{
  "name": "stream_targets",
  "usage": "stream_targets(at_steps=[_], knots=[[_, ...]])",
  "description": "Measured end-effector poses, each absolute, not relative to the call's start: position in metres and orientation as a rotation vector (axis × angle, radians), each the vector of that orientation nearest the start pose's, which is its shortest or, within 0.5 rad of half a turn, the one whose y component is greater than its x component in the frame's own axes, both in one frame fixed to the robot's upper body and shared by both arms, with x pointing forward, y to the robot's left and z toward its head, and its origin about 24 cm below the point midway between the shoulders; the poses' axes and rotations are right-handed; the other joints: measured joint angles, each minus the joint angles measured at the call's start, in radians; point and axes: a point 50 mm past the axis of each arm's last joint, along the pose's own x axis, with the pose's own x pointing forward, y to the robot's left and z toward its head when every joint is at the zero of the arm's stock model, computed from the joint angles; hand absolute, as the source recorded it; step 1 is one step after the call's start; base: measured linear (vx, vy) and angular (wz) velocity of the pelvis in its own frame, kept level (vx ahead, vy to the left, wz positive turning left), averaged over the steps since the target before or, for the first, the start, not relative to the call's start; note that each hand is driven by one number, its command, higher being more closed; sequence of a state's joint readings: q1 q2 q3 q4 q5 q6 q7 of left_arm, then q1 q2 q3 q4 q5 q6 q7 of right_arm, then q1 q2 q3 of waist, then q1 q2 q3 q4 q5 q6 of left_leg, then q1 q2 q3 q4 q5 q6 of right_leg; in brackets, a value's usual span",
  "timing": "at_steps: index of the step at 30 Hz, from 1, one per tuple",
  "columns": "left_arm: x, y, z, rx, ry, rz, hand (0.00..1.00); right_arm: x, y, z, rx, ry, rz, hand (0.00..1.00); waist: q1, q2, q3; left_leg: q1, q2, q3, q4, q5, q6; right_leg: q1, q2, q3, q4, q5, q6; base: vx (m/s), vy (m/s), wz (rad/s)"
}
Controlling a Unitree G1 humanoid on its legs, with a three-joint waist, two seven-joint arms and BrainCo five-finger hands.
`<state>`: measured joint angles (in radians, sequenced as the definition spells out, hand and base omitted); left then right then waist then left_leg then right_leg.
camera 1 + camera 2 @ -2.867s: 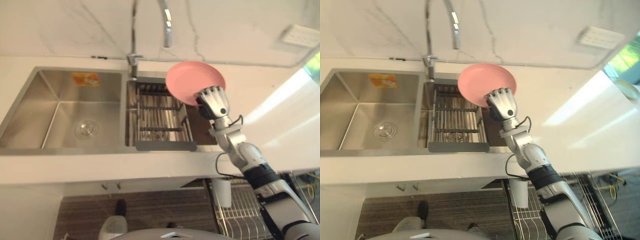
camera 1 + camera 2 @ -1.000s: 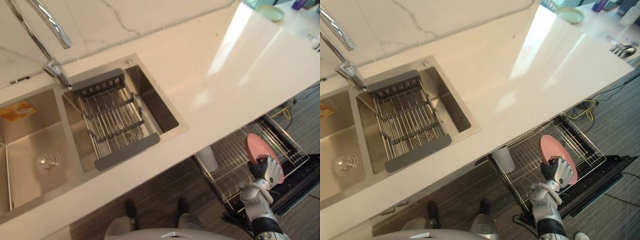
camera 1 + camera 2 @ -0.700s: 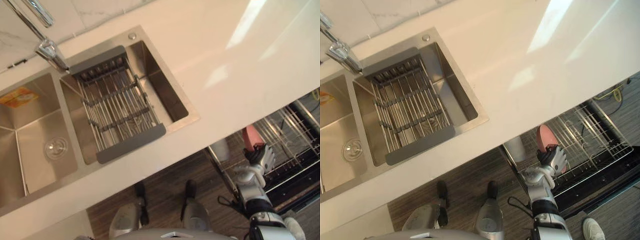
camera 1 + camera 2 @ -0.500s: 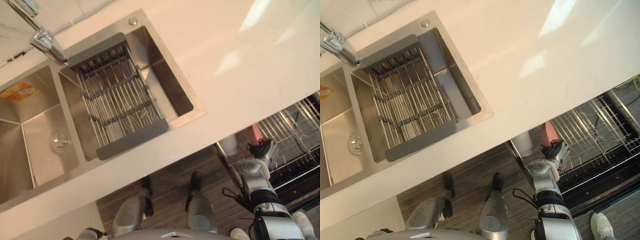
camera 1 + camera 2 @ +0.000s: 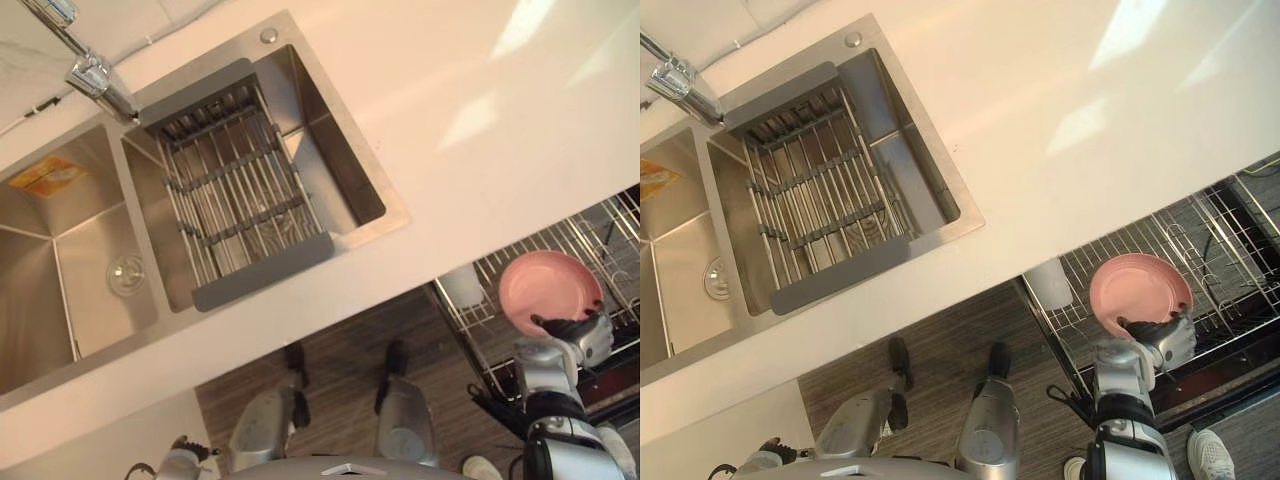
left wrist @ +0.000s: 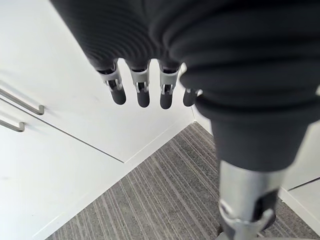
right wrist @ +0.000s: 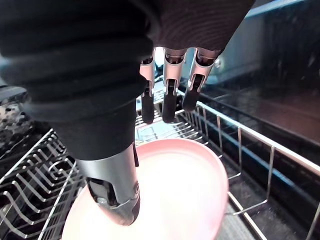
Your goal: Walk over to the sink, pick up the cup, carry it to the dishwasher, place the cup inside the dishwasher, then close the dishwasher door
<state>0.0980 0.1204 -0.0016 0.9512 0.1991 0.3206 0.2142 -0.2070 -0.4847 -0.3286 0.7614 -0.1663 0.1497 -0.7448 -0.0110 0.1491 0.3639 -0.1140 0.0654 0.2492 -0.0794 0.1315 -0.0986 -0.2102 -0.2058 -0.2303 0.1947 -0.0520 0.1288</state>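
A pink plate (image 5: 548, 288) lies face up on the wire rack (image 5: 1230, 250) of the open dishwasher, below the counter's edge. My right hand (image 5: 1165, 340) is at the plate's near rim. In the right wrist view its fingers (image 7: 170, 95) hang straight above the plate (image 7: 185, 195) and the thumb reaches over it; nothing is gripped. A white cup (image 5: 462, 286) stands at the rack's left end, apart from the hand. My left hand (image 6: 142, 85) hangs open over striped grey floor beside white cabinet fronts.
The white counter (image 5: 480, 120) overhangs the rack. A double steel sink (image 5: 60, 280) with a wire drain basket (image 5: 240, 190) and a faucet (image 5: 90, 72) lies to the left. A person's white shoe (image 5: 1205, 455) shows on the floor at the lower right.
The plate, held upright in my curled right hand before, now lies flat on the rack, and the hand's fingers have straightened off it. The camera has turned and tilted a lot.
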Motion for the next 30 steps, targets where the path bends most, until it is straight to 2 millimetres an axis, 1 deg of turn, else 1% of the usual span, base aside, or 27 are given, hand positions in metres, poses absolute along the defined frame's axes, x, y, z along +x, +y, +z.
stream_targets(at_steps=[2, 3, 4, 5, 7, 9, 10, 12, 13, 14, 15, 16, 18, 19, 20, 21, 22, 23, 24, 25, 26, 27, 28, 29, 30], knots=[[0.082, 0.216, -0.159, 0.444, 1.333, 0.199, 0.0, 0.202, -0.378, 0.0, -0.646, 0.486, -1.19, 0.0, 0.001, -0.014, -0.003, 0.007, 0.009, 0.006, 0.0, -0.001, 0.001, 0.004, 0.008, 0.001, 0.0, -0.001, -0.005, -0.03, -0.015, -0.06], [0.082, 0.218, -0.159, 0.446, 1.332, 0.202, 0.0, 0.194, -0.38, -0.002, -0.636, 0.489, -1.219, 0.0, 0.001, -0.024, -0.008, 0.009, 0.017, 0.015, 0.0, -0.002, 0.003, 0.005, 0.016, 0.004, -0.003, 0.0, -0.008, -0.04, -0.016, -0.1], [0.082, 0.219, -0.158, 0.448, 1.332, 0.205, 0.0, 0.188, -0.381, -0.003, -0.637, 0.472, -1.234, 0.0, 0.001, -0.036, -0.014, 0.011, 0.025, 0.027, 0.0, -0.006, 0.011, 0.005, 0.024, 0.006, -0.006, 0.002, -0.011, -0.04, -0.019, -0.11], [0.082, 0.219, -0.158, 0.45, 1.333, 0.206, 0.0, 0.185, -0.381, -0.002, -0.622, 0.46, -1.252, 0.0, 0.0, -0.045, -0.019, 0.012, 0.027, 0.029, 0.0, -0.006, 0.011, 0.005, 0.027, 0.009, -0.009, 0.003, -0.012, -0.03, -0.019, -0.11], [0.08, 0.224, -0.158, 0.461, 1.344, 0.213, 0.0, 0.173, -0.382, 0.0, -0.58, 0.398, -1.308, 0.0, -0.003, -0.076, -0.045, 0.018, 0.037, 0.041, 0.0, -0.007, 0.013, 0.007, 0.04, 0.023, -0.019, 0.008, -0.019, -0.01, -0.017, -0.15], [0.08, 0.224, -0.158, 0.462, 1.35, 0.214, 0.0, 0.169, -0.382, 0.006, -0.576, 0.334, -1.323, 0.0, -0.008, -0.088, -0.051, 0.031, 0.041, 0.053, 0.0, -0.011, 0.02, 0.019, 0.046, 0.032, -0.027, 0.012, -0.02, 0.01, -0.004, -0.16], [0.078, 0.225, -0.158, 0.47, 1.356, 0.215, 0.0, 0.166, -0.38, 0.015, -0.549, 0.251, -1.343, 0.0, -0.019, -0.096, -0.064, 0.041, 0.044, 0.059, 0.0, -0.015, 0.02, 0.034, 0.053, 0.041, -0.038, 0.018, -0.021, 0.03, 0.008, -0.2], [0.075, 0.229, -0.158, 0.473, 1.364, 0.227, 0.0, 0.165, -0.376, 0.023, -0.53, 0.179, -1.356, 0.0, -0.026, -0.109, -0.076, 0.051, 0.049, 0.079, 0.015, -0.029, 0.021, 0.038, 0.061, 0.06, -0.046, 0.022, -0.022, 0.03, 0.002, -0.28], [0.075, 0.23, -0.157, 0.481, 1.364, 0.227, 0.0, 0.162, -0.376, 0.029, -0.495, 0.128, -1.385, 0.0, -0.027, -0.117, -0.08, 0.041, 0.057, 0.085, 0.067, -0.059, 0.022, 0.043, 0.066, 0.075, -0.047, 0.023, -0.023, 0.03, -0.016, -0.36], [0.074, 0.23, -0.157, 0.482, 1.368, 0.221, 0.0, 0.157, -0.378, 0.036, -0.468, 0.091, -1.429, 0.0, -0.031, -0.117, -0.083, 0.043, 0.064, 0.094, 0.107, -0.086, 0.021, 0.058, 0.069, 0.088, -0.05, 0.025, -0.022, 0.04, -0.013, -0.32], [0.074, 0.229, -0.158, 0.483, 1.374, 0.214, 0.0, 0.154, -0.381, 0.039, -0.453, 0.077, -1.453, 0.0, -0.036, -0.117, -0.086, 0.044, 0.067, 0.098, 0.122, -0.097, 0.02, 0.064, 0.07, 0.093, -0.052, 0.025, -0.022, 0.04, 0.009, -0.25], [0.073, 0.229, -0.158, 0.487, 1.38, 0.203, 0.0, 0.147, -0.387, 0.041, -0.446, 0.066, -1.495, 0.0, -0.049, -0.117, -0.093, 0.046, 0.072, 0.106, 0.143, -0.113, 0.019, 0.071, 0.072, 0.102, -0.059, 0.027, -0.02, 0.02, 0.02, -0.25], [0.072, 0.228, -0.158, 0.489, 1.395, 0.189, 0.0, 0.13, -0.396, 0.043, -0.451, 0.074, -1.574, 0.0, -0.061, -0.117, -0.109, 0.046, 0.073, 0.112, 0.151, -0.124, 0.018, 0.072, 0.073, 0.115, -0.071, 0.035, -0.018, 0.03, 0.028, -0.19], [0.072, 0.228, -0.159, 0.481, 1.403, 0.186, 0.0, 0.118, -0.402, 0.041, -0.434, 0.09, -1.623, 0.0, -0.076, -0.117, -0.114, 0.049, 0.071, 0.112, 0.149, -0.125, 0.018, 0.078, 0.073, 0.116, -0.076, 0.039, -0.018, 0.05, 0.029, -0.06], [0.07, 0.229, -0.159, 0.476, 1.417, 0.193, 0.0, 0.105, -0.408, 0.039, -0.4, 0.11, -1.675, 0.0, -0.087, -0.12, -0.116, 0.061, 0.071, 0.117, 0.147, -0.127, 0.017, 0.088, 0.073, 0.118, -0.08, 0.041, -0.018, 0.05, 0.022, -0.05], [0.069, 0.229, -0.159, 0.465, 1.422, 0.204, 0.0, 0.097, -0.41, 0.038, -0.377, 0.118, -1.702, 0.0, -0.092, -0.122, -0.117, 0.068, 0.071, 0.121, 0.147, -0.13, 0.016, 0.094, 0.074, 0.121, -0.081, 0.041, -0.018, 0.04, 0.024, -0.11], [0.067, 0.231, -0.159, 0.453, 1.434, 0.218, 0.0, 0.084, -0.415, 0.036, -0.316, 0.117, -1.747, 0.0, -0.1, -0.123, -0.119, 0.085, 0.071, 0.127, 0.146, -0.135, 0.015, 0.107, 0.073, 0.126, -0.085, 0.041, -0.018, 0.02, 0.028, -0.2], [0.065, 0.232, -0.159, 0.444, 1.447, 0.223, 0.0, 0.069, -0.419, 0.031, -0.218, 0.112, -1.781, 0.0, -0.099, -0.124, -0.13, 0.094, 0.071, 0.137, 0.144, -0.138, 0.016, 0.109, 0.073, 0.136, -0.087, 0.041, -0.017, 0.01, 0.026, -0.19], [0.064, 0.232, -0.16, 0.431, 1.453, 0.232, 0.0, 0.063, -0.421, 0.026, -0.164, 0.117, -1.792, 0.0, -0.101, -0.124, -0.137, 0.096, 0.07, 0.139, 0.142, -0.139, 0.015, 0.109, 0.073, 0.137, -0.087, 0.041, -0.017, 0.01, 0.019, -0.15], [0.062, 0.234, -0.16, 0.398, 1.463, 0.252, 0.0, 0.048, -0.419, 0.01, -0.008, 0.135, -1.799, 0.0, -0.106, -0.125, -0.152, 0.103, 0.068, 0.14, 0.129, -0.135, 0.015, 0.112, 0.072, 0.137, -0.089, 0.041, -0.017, 0.01, 0.008, -0.04], [0.062, 0.234, -0.16, 0.39, 1.465, 0.255, 0.0, 0.042, -0.416, 0.002, 0.067, 0.138, -1.792, 0.0, -0.106, -0.126, -0.155, 0.108, 0.067, 0.141, 0.125, -0.134, 0.014, 0.116, 0.072, 0.136, -0.09, 0.041, -0.017, 0.01, 0.005, -0.05], [0.06, 0.233, -0.16, 0.356, 1.473, 0.273, 0.0, 0.036, -0.406, -0.015, 0.198, 0.153, -1.762, 0.0, -0.106, -0.127, -0.155, 0.125, 0.066, 0.145, 0.113, -0.13, 0.012, 0.131, 0.072, 0.135, -0.095, 0.041, -0.017, -0.03, 0.003, -0.04], [0.058, 0.232, -0.161, 0.331, 1.484, 0.286, 0.0, 0.033, -0.397, -0.026, 0.296, 0.15, -1.745, 0.0, -0.105, -0.126, -0.156, 0.138, 0.064, 0.148, 0.101, -0.128, 0.012, 0.142, 0.072, 0.133, -0.097, 0.04, -0.016, -0.04, 0.003, -0.04], [0.056, 0.23, -0.162, 0.315, 1.492, 0.292, 0.0, 0.031, -0.391, -0.034, 0.352, 0.145, -1.737, 0.0, -0.102, -0.125, -0.163, 0.14, 0.063, 0.149, 0.093, -0.127, 0.012, 0.143, 0.071, 0.132, -0.098, 0.039, -0.016, -0.05, 0.006, -0.02], [0.052, 0.227, -0.164, 0.279, 1.507, 0.311, 0.0, 0.029, -0.378, -0.046, 0.44, 0.137, -1.719, 0.0, -0.096, -0.125, -0.173, 0.143, 0.06, 0.152, 0.09, -0.126, 0.014, 0.145, 0.069, 0.132, -0.102, 0.037, -0.015, 0.0, 0.0, 0.0]])
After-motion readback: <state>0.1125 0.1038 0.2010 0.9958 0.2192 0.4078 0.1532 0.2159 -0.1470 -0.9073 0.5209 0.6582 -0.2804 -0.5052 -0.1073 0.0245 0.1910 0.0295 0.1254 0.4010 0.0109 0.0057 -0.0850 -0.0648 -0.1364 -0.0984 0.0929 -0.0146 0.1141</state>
